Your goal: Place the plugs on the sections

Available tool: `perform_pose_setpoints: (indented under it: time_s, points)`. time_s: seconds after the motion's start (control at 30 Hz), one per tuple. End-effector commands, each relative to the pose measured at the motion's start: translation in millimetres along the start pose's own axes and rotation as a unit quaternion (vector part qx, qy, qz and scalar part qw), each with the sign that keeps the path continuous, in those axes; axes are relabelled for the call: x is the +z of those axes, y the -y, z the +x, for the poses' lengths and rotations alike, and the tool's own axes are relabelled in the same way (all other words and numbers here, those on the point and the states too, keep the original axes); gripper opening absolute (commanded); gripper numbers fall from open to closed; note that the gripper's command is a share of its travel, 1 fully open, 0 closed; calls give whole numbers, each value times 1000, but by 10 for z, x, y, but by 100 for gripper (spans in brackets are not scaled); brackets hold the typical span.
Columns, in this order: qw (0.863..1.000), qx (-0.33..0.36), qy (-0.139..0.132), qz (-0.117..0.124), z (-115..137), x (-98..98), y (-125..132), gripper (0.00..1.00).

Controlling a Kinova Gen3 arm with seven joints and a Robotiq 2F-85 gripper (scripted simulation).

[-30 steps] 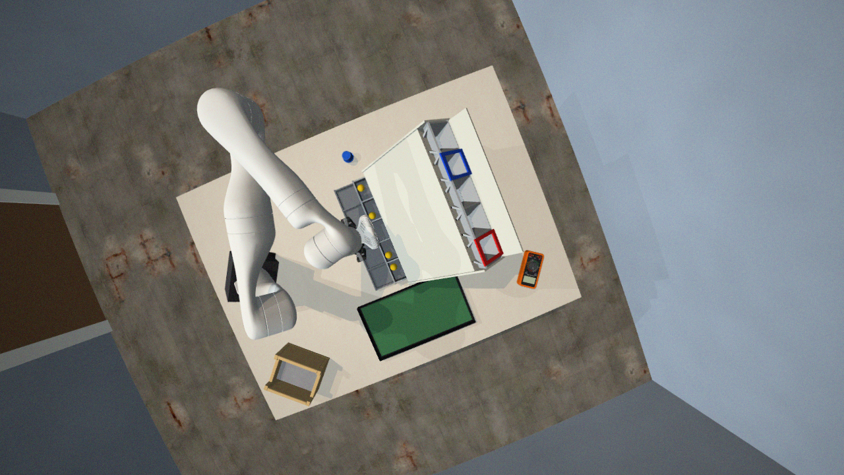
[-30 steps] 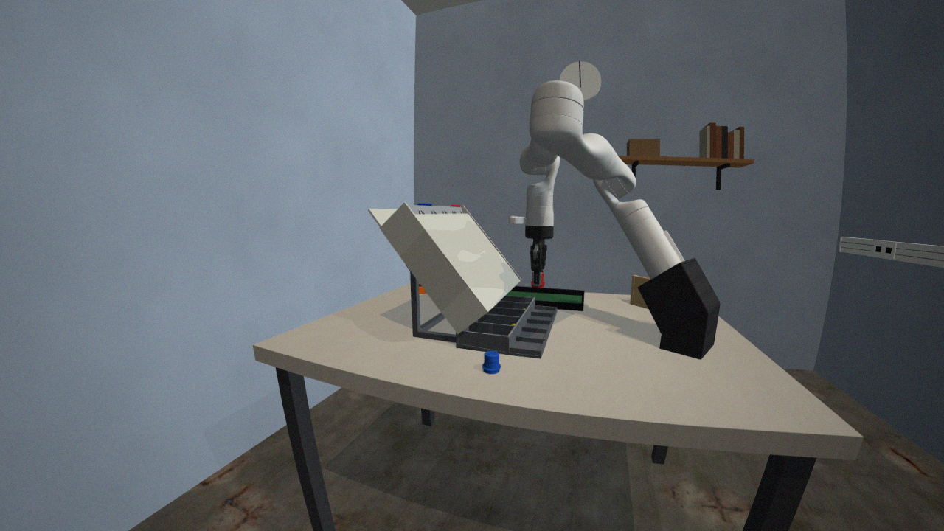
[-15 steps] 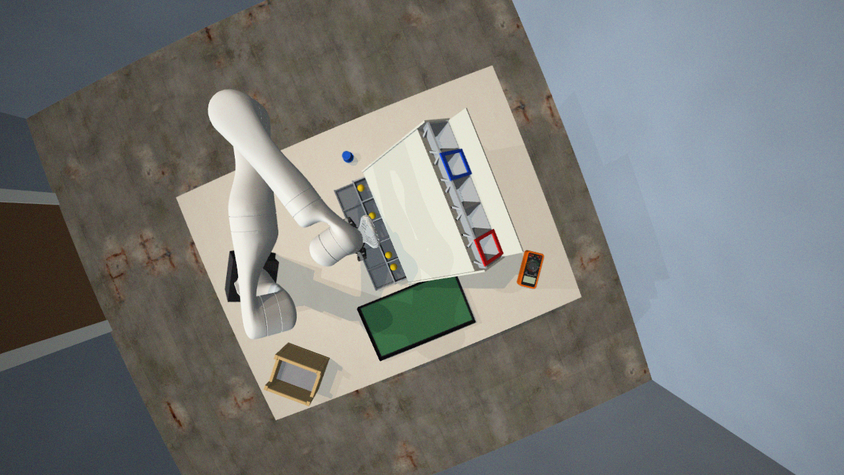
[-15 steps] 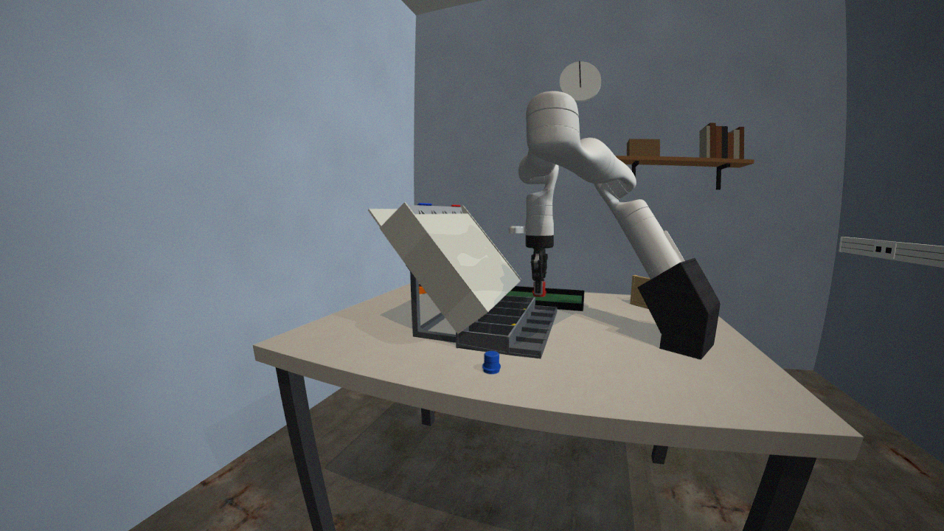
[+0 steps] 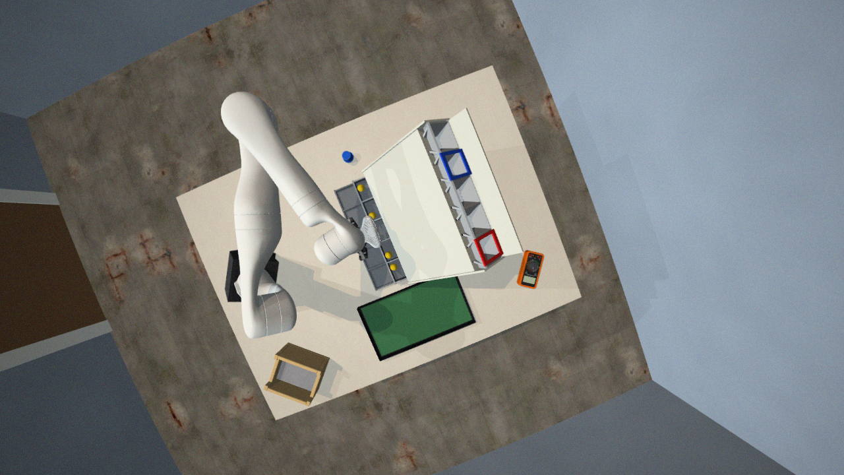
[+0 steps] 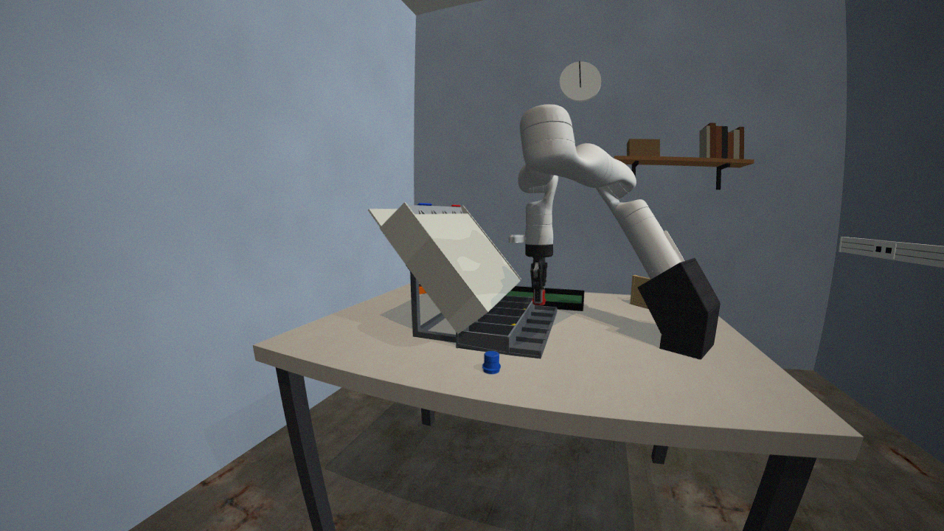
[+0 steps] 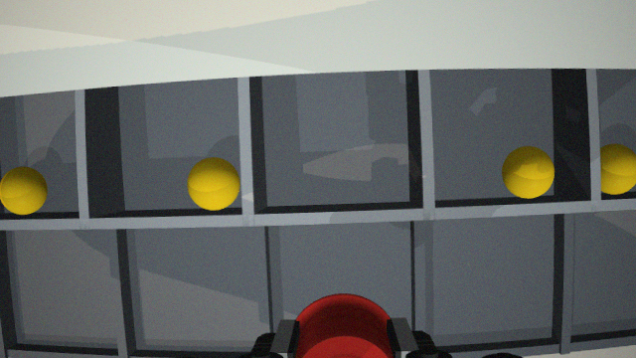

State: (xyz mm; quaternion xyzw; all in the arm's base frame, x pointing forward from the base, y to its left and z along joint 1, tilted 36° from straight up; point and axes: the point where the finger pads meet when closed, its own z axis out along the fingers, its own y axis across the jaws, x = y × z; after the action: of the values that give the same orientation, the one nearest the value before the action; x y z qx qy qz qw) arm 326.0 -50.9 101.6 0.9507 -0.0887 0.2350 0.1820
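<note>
End effector (image 6: 539, 298) (image 7: 344, 339): shut | red plug (image 6: 540, 295) (image 7: 344, 318): round, smooth | marbles (image 5: 388, 254) (image 7: 214, 184): yellow spheres

The gripper (image 5: 358, 237) (image 6: 539, 298) (image 7: 344, 334) is lower over the bench (image 5: 513, 200) (image 6: 560, 396) than in both earlier moments, and the red plug (image 6: 539, 296) (image 7: 345, 320) between its fingers comes down with it. In the exterior view the plug drops from the green tray's (image 5: 416, 318) (image 6: 566, 298) far rim to in front of its green part. The elbow (image 5: 241, 112) (image 6: 546, 125) sinks too, uncovering the clock (image 6: 580, 81), and shifts from the bench's base-side edge towards the opposite edge.
</note>
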Motion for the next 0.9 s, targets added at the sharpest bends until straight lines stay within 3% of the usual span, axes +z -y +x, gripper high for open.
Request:
perform_pose_setpoints:
  time_s: [0.0, 0.13, 0.17, 0.7, 0.73, 0.87]
  points:
    - [1000, -3, -3, -1, 17, 11, -12, 0]
    - [1000, -3, -3, -1, 17, 11, -12, 0]
    - [1000, 0, 0, 0, 25, 250, -13, 0]
    - [1000, 0, 0, 0, 25, 250, -13, 0]
    - [1000, 5, 3, 0, 34, 486, -10, 0]
    - [1000, 5, 3, 0, 34, 486, -10, 0]
